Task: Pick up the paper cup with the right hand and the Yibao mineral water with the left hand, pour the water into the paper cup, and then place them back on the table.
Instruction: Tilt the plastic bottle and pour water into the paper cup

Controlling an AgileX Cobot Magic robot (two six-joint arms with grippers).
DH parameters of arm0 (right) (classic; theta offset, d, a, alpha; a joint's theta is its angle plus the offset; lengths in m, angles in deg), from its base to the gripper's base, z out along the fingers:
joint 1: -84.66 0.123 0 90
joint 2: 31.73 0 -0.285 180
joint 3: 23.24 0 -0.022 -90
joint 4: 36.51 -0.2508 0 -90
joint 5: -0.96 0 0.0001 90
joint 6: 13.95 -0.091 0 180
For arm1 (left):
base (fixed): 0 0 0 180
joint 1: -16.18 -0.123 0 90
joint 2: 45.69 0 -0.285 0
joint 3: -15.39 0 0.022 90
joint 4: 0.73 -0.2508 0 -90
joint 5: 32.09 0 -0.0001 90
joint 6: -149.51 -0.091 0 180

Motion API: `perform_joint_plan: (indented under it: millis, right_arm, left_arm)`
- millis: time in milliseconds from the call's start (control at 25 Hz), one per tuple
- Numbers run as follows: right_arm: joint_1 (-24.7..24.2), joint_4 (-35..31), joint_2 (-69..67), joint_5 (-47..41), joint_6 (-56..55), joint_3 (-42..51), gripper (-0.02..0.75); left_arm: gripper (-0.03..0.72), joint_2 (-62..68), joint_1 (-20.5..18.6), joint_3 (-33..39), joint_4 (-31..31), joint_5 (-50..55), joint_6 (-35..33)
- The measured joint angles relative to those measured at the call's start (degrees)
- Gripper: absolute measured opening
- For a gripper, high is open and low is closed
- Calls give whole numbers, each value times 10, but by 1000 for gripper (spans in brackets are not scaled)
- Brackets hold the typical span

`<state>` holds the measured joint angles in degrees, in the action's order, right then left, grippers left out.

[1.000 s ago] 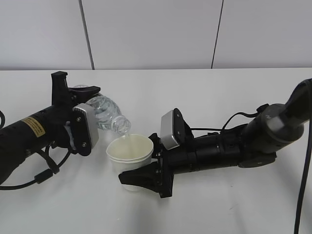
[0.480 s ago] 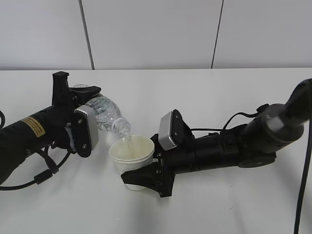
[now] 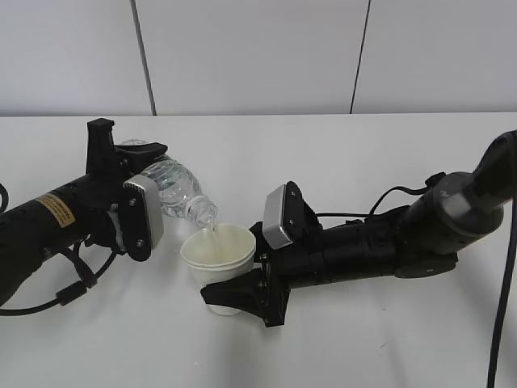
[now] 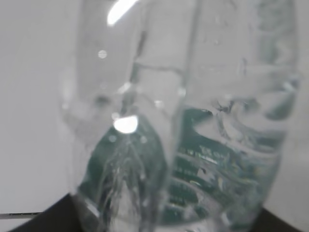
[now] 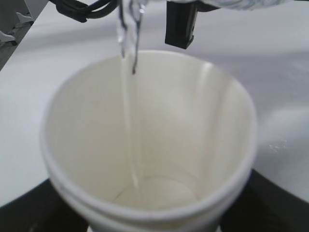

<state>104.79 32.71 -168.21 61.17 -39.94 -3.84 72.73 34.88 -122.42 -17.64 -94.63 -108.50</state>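
Above white table (image 3: pixel 339 153), left gripper (image 3: pixel 133 174) clamps bottle (image 3: pixel 174 187) — mouth down-right — right gripper (image 3: pixel 234 295) clamps upright cup (image 3: pixel 216 250).

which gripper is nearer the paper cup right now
Right. The right hand is clamped around the paper cup, touching it. The left hand holds the Yibao mineral water up to the cup's left, pouring, not touching the cup.

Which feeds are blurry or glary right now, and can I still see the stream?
Left wrist view: bottle fills the frame, blurred, with bright glare spots. Right wrist view: cup rim soft, stream visible running inside. Exterior view: sharp, evenly lit, stream faint.
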Motion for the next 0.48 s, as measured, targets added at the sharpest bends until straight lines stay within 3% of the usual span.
perform_joint_plan:
  millis: [480]
  right_arm:
    - [0, 0, 0, -1, 0, 0, 531]
  left_arm:
    - [342, 0, 0, 0, 2, 0, -25]
